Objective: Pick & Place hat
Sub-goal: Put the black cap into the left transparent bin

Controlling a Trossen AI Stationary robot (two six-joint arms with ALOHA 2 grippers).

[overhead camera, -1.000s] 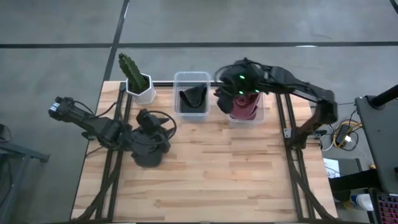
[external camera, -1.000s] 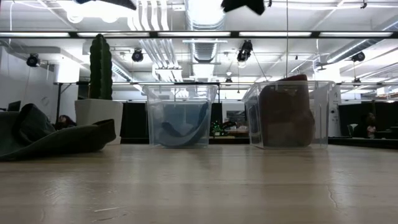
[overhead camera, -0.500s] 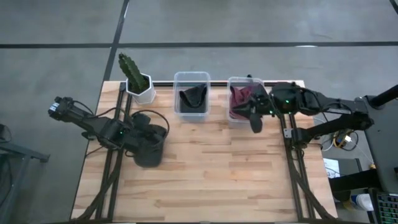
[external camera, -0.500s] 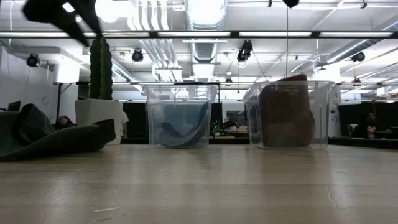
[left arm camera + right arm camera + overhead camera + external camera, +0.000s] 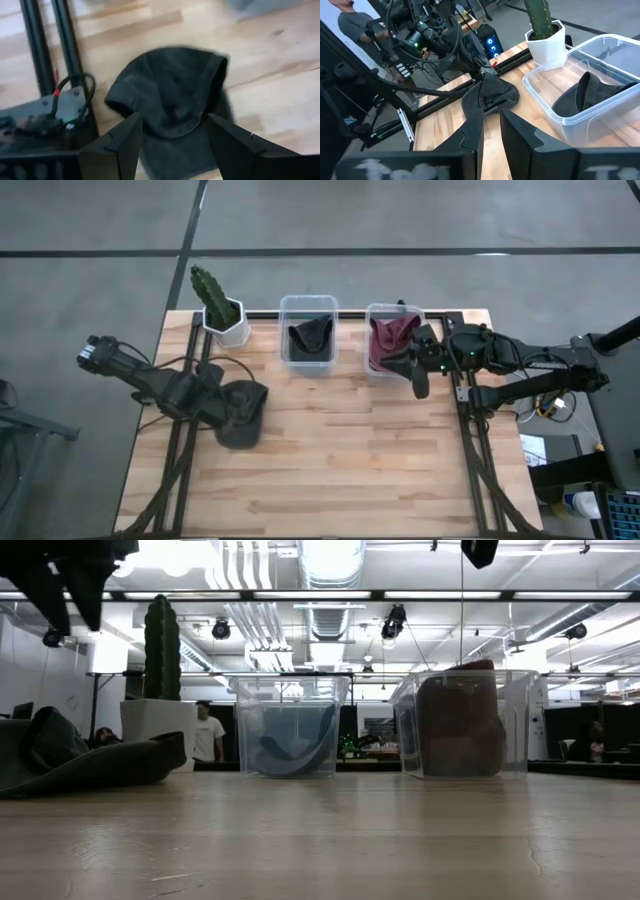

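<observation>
A dark grey hat lies flat on the table near its left edge, crown up; it also shows as a hat and a hat. My left gripper hovers open just left of it, and the left gripper is well above the table without touching the hat. My right gripper hangs in the air beside the maroon hat's bin, and the right gripper shows only a narrow gap.
A clear bin at the far edge holds a dark hat, and the bin to its right holds a maroon hat. A cactus in a white pot stands at the far left corner. A person stands in the room beyond.
My right gripper has swung from above the maroon hat's bin toward the table's right edge and stopped beside the bin. My left gripper has drawn back from over the grey hat toward the left edge. The hats have stayed where they were.
</observation>
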